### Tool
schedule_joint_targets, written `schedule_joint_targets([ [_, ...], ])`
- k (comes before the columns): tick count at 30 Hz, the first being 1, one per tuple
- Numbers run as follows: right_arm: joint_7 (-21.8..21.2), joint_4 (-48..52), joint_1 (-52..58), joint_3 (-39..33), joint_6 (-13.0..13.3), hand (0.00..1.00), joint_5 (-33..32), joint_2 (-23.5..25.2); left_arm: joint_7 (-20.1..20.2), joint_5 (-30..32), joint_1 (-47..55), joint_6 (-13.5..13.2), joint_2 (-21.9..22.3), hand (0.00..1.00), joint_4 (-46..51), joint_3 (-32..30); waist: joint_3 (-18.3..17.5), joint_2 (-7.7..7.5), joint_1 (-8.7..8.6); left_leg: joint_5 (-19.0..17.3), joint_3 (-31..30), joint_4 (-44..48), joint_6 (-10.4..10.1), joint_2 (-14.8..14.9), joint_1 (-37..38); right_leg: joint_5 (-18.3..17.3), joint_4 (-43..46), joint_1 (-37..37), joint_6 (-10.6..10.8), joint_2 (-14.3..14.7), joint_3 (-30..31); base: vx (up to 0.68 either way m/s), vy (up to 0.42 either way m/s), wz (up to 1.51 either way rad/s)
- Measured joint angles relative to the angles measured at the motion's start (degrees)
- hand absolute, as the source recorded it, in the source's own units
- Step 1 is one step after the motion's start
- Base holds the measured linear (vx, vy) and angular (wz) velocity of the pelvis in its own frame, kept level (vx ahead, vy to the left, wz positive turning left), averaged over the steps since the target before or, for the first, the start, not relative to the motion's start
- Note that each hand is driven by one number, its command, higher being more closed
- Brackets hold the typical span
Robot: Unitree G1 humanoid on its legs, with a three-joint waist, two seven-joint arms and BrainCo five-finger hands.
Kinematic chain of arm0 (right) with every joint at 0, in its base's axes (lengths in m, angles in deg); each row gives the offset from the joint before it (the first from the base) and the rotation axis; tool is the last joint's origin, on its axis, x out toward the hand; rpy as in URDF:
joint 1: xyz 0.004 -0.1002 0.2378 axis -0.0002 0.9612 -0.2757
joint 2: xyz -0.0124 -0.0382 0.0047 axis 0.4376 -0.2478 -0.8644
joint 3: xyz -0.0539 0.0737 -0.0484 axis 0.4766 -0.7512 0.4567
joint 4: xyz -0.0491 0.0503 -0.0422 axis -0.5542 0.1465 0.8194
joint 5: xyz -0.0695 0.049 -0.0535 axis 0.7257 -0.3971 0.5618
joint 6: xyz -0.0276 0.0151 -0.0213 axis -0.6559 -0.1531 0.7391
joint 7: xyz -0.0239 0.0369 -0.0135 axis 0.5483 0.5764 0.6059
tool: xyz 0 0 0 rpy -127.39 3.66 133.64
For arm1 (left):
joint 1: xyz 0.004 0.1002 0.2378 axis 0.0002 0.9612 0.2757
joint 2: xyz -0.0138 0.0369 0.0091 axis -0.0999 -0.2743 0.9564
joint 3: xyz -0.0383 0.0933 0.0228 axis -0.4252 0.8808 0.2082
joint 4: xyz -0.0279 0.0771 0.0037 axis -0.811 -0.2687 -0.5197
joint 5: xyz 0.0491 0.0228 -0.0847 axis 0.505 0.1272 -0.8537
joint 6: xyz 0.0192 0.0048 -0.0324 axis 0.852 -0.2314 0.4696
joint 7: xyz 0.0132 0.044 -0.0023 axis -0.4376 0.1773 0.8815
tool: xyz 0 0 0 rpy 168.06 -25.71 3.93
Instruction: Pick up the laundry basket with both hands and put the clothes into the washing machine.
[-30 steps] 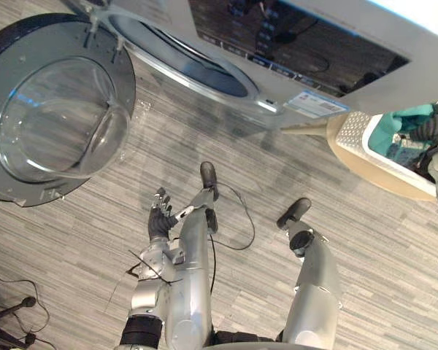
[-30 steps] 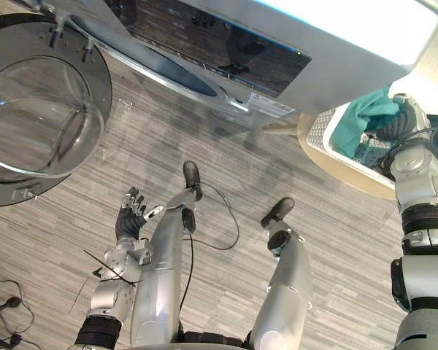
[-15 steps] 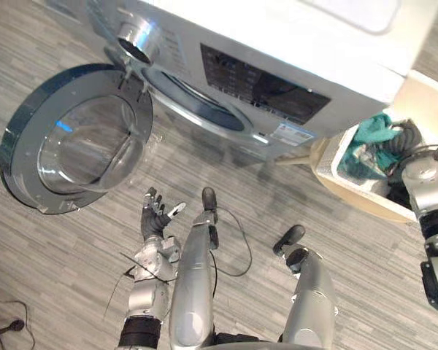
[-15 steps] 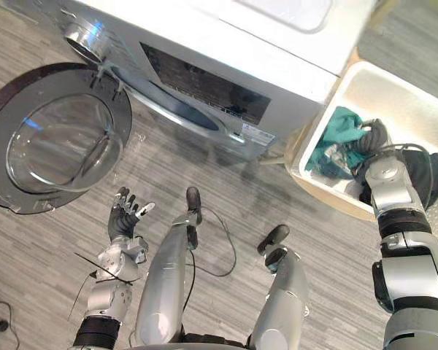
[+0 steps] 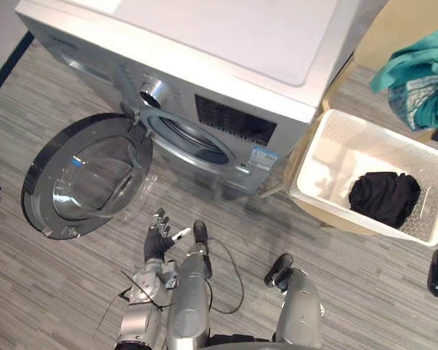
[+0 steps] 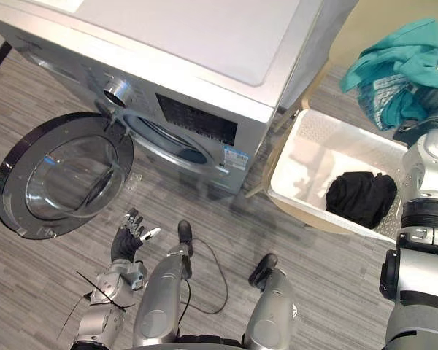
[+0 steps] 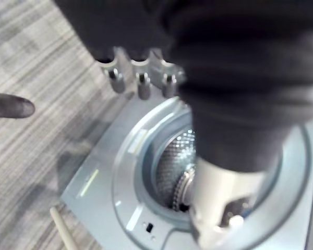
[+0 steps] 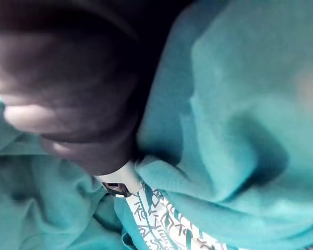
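One grab in progress: right hand [image 8: 83, 120] clenched on teal clothes [image 6: 394, 62], 2 o'clock, above basket [image 6: 306, 157] (black item [image 6: 359, 197] inside). Left hand [image 6: 124, 240] splayed, empty, 7 o'clock. Next: swing load to drum [image 6: 164, 142], 10 o'clock; door [image 6: 66, 179] open.

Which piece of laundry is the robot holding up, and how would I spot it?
Start at the white washing machine, then look to the white basket at its side. Bunched in the air above the basket, in the robot's right hand, is a teal cloth. Its only neighbour is a black garment lying inside the basket.
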Motion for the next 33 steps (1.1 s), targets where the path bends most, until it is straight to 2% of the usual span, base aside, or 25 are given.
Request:
schedule_joint_targets([
  [2, 0.3, 8.1, 7.8, -4.6, 1.7, 1.0, -1.6, 6.5, 0.9, 0.1, 1.0, 0.4, 0.1, 0.0, -0.1, 0.0, -2.5, -1.49, -0.35, -0.7, 0.6, -0.3, -0.2, -0.1, 1.8, 0.2, -1.9, 1.8, 0.4, 0.7, 0.2, 0.15, -0.049, -0.15],
  [3, 0.3, 10.0, 9.8, -5.2, 1.9, 1.0, -2.0, 8.4, 1.0, 0.1, 1.4, 0.5, 0.2, 0.0, -0.1, 0.0, -3.4, -1.82, -0.45, -1.0, 0.8, -0.4, -0.2, -0.1, 2.2, 0.3, -2.5, 2.3, 0.6, 0.9, 0.2, 0.16, -0.039, -0.23],
  [5, 0.2, 17.6, 17.2, -6.3, 2.2, 1.0, -2.5, 16.5, 1.8, 0.2, 2.3, 1.4, 0.4, 0.0, -1.3, -0.1, -6.1, -3.21, -1.52, -2.0, 2.4, -1.0, -0.5, 0.2, 5.2, 0.8, -4.5, 4.5, 1.0, 1.4, 0.9, 0.16, -0.04, -0.26],
  [6, 0.2, 19.8, 19.0, -6.3, 2.3, 1.0, -2.5, 18.8, 2.0, 0.4, 2.4, 1.6, 0.6, 0.0, -2.2, -0.1, -6.9, -3.3, -1.7, -2.3, 2.7, -1.2, -0.6, 0.2, 5.9, 0.8, -5.0, 5.2, 1.1, 1.6, 1.0, 0.15, -0.026, -0.24],
  [8, -0.4, 28.2, 26.2, -6.2, 2.9, 1.0, -2.7, 27.9, 2.0, 1.8, 2.6, 2.2, 1.5, 0.0, -5.1, -0.2, -10.0, -3.31, -2.2, -3.2, 4.2, -2.0, -1.0, 0.6, 8.8, 1.2, -7.0, 7.4, 1.4, 2.3, 1.8, 0.14, -0.026, -0.27],
  [9, -0.8, 30.2, 28.0, -6.0, 3.4, 1.0, -3.0, 30.2, 2.0, 2.0, 2.7, 2.3, 1.9, 0.0, -5.4, -0.2, -10.6, -3.33, -2.29, -3.5, 4.6, -2.1, -1.2, 0.7, 9.6, 1.2, -7.4, 8.0, 1.5, 2.5, 2.1, 0.12, -0.037, -0.29],
  [11, -1.1, 36.0, 34.6, -2.7, 5.6, 1.0, -3.6, 38.6, 2.0, 2.8, 3.9, 2.7, 3.1, 0.0, -6.3, -0.5, -12.6, -3.2, -3.42, -4.4, 5.1, -2.1, -1.8, 1.4, 12.2, 1.2, -8.9, 10.6, 1.5, 3.6, 2.5, 0.11, -0.038, -0.18],
  [13, -1.4, 37.3, 38.9, 0.8, 7.6, 1.0, -5.6, 43.0, 2.0, 4.0, 4.5, 2.7, 4.2, 0.0, -7.2, -0.4, -13.3, -3.12, -3.44, -4.8, 5.3, -2.0, -2.3, 2.2, 13.7, 1.2, -10.0, 12.4, 1.4, 4.6, 2.6, 0.06, -0.04, -0.08],
  [14, -1.7, 37.3, 40.5, 2.4, 7.7, 1.0, -6.2, 44.7, 2.0, 4.5, 4.6, 2.7, 4.8, 0.0, -7.8, -0.4, -13.6, -2.91, -3.32, -5.0, 5.3, -1.8, -2.6, 2.8, 14.0, 1.2, -10.6, 13.1, 1.4, 5.3, 2.5, 0.01, -0.049, -0.04],
  [16, -1.8, 36.8, 42.5, 6.1, 7.7, 1.0, -7.5, 46.6, 2.0, 4.5, 5.5, 2.9, 5.8, 0.0, -8.8, -0.1, -14.3, -2.46, -3.16, -5.2, 5.3, -1.5, -2.9, 3.8, 14.3, 1.6, -12.0, 14.0, 0.9, 6.7, 2.4, -0.01, -0.044, -0.06],
  [18, -2.3, 36.7, 43.9, 10.7, 7.8, 1.0, -9.9, 47.0, 1.7, 4.5, 6.9, 2.9, 7.2, 0.0, -8.9, 0.0, -14.8, -1.32, -3.02, -7.0, 4.5, 1.6, -3.2, 5.2, 13.3, 1.6, -12.5, 14.9, 0.8, 7.9, 2.2, -0.02, -0.031, 0.03],
  [20, -2.3, 36.7, 44.1, 11.6, 7.9, 1.0, -11.4, 47.1, 1.6, 4.4, 7.3, 2.9, 7.7, 0.0, -9.6, 0.7, -14.8, -0.14, -3.07, -8.8, 3.1, 5.2, -3.0, 6.1, 12.1, 1.3, -12.3, 16.3, 1.0, 8.2, 1.0, -0.02, 0.002, 0.25],
  [21, -2.3, 36.8, 44.6, 11.7, 8.4, 1.0, -11.9, 47.0, 1.6, 4.5, 7.5, 2.9, 7.8, 0.0, -9.7, 1.9, -15.2, 0.58, -2.95, -10.5, 2.8, 7.4, -2.3, 7.3, 11.4, 0.8, -11.6, 17.0, 1.0, 7.9, 0.8, -0.01, 0.03, 0.25],
  [22, -2.3, 36.8, 44.7, 11.7, 8.4, 1.0, -12.4, 46.9, 1.5, 4.4, 7.6, 2.9, 7.7, 0.0, -9.7, 2.1, -15.3, 0.74, -2.47, -11.4, 2.9, 8.7, -2.1, 7.7, 11.4, 0.5, -11.0, 17.5, 1.1, 7.7, 0.8, -0.02, 0.058, 0.11],
  [23, -2.2, 37.0, 44.7, 11.7, 8.5, 1.0, -12.2, 47.0, 1.4, 4.5, 7.5, 2.8, 7.6, 0.0, -9.7, 2.1, -15.3, 0.68, -1.7, -12.5, 3.4, 10.2, -1.7, 8.3, 11.4, 0.4, -10.5, 18.1, 1.0, 7.3, 1.0, -0.02, 0.064, -0.03],
  [24, -2.1, 37.3, 44.7, 11.7, 8.6, 1.0, -12.2, 46.9, 1.3, 4.6, 7.5, 2.7, 7.6, 0.0, -9.7, 2.1, -15.3, 0.56, -1.65, -13.5, 4.0, 11.6, -0.8, 8.7, 11.2, 0.3, -10.1, 18.2, 1.1, 6.9, 1.0, -0.02, 0.098, 0.04],
  [25, -1.7, 38.3, 44.7, 11.5, 8.9, 1.0, -12.1, 47.3, 0.3, 4.6, 7.2, 2.5, 7.8, 0.0, -9.5, 2.2, -15.1, -0.08, -1.67, -15.4, 4.5, 18.7, 2.5, 10.7, 8.7, 0.0, -8.3, 18.0, 1.2, 5.6, 0.7, -0.01, 0.138, 0.07],
  [26, -0.8, 39.2, 44.6, 11.0, 10.0, 1.0, -12.0, 47.3, -0.3, 4.6, 7.1, 2.5, 8.0, 0.0, -9.2, 2.4, -15.2, 0.02, -1.65, -16.1, 1.9, 25.3, 3.1, 13.2, 6.6, -0.6, -5.2, 16.9, 1.8, 4.0, 1.2, -0.02, 0.168, 0.05],
  [27, -0.3, 39.6, 44.5, 11.0, 10.8, 1.0, -11.5, 47.2, -0.8, 4.6, 7.0, 2.5, 8.2, 0.0, -9.1, 2.5, -15.3, 0.08, -1.72, -16.2, -0.3, 27.0, 3.0, 14.2, 5.9, -0.9, -3.7, 16.3, 2.2, 3.0, 1.5, -0.06, 0.245, -0.1],
  [28, 0.9, 40.6, 44.6, 10.8, 11.8, 1.0, -11.2, 47.0, -1.6, 4.6, 7.0, 2.4, 8.5, 0.0, -8.3, 2.8, -15.6, 0.23, -1.81, -15.9, -5.2, 27.9, 0.7, 14.9, 5.8, -1.5, -1.1, 14.4, 3.7, 0.9, 2.3, -0.07, 0.365, -0.07],
  [29, 1.7, 41.5, 44.6, 9.9, 12.4, 1.0, -11.1, 46.9, -2.2, 4.6, 6.8, 2.2, 8.8, 0.0, -7.7, 3.9, -15.8, 0.52, -1.88, -16.8, -8.0, 27.0, -3.2, 14.8, 5.6, -1.8, 0.8, 13.1, 5.6, -1.8, 3.3, -0.06, 0.443, 0.06],
  [30, 1.9, 41.8, 44.6, 8.8, 12.7, 1.0, -11.0, 46.9, -2.2, 4.6, 6.6, 2.0, 8.7, 0.0, -7.6, 4.8, -15.8, 0.53, -2.02, -19.3, -8.1, 27.2, -6.8, 14.2, 5.2, -1.5, 1.1, 13.2, 6.9, -3.4, 3.4, -0.01, 0.717, 0.52],
  [31, 2.9, 41.8, 44.8, 6.6, 13.2, 1.0, -10.7, 47.3, -2.2, 5.3, 4.9, 1.8, 8.0, 0.0, -7.4, 6.8, -15.8, 0.4, -2.36, -24.9, -8.2, 32.1, -7.8, 11.9, 1.6, 0.0, 0.4, 13.5, 7.0, -6.2, 2.7, 0.01, 0.818, 0.78],
  [32, 3.9, 41.9, 45.4, 5.3, 13.2, 1.0, -10.7, 47.8, -2.2, 5.7, 4.0, 1.5, 7.2, 0.0, -7.5, 8.6, -16.5, 0.53, -2.4, -27.9, -8.7, 36.9, -5.1, 9.1, -2.0, 4.4, -3.4, 15.0, 7.1, -7.7, 1.8, 0.03, 0.832, 0.78],
  [33, 4.4, 42.3, 45.9, 4.9, 13.2, 1.0, -10.7, 48.4, -2.5, 5.7, 3.9, 1.5, 6.7, 0.0, -7.6, 9.3, -16.9, -0.02, -2.37, -29.6, -8.3, 38.6, -3.2, 6.8, -3.4, 10.4, -6.8, 15.6, 6.8, -8.4, 2.0, 0.03, 0.601, 0.37],
])
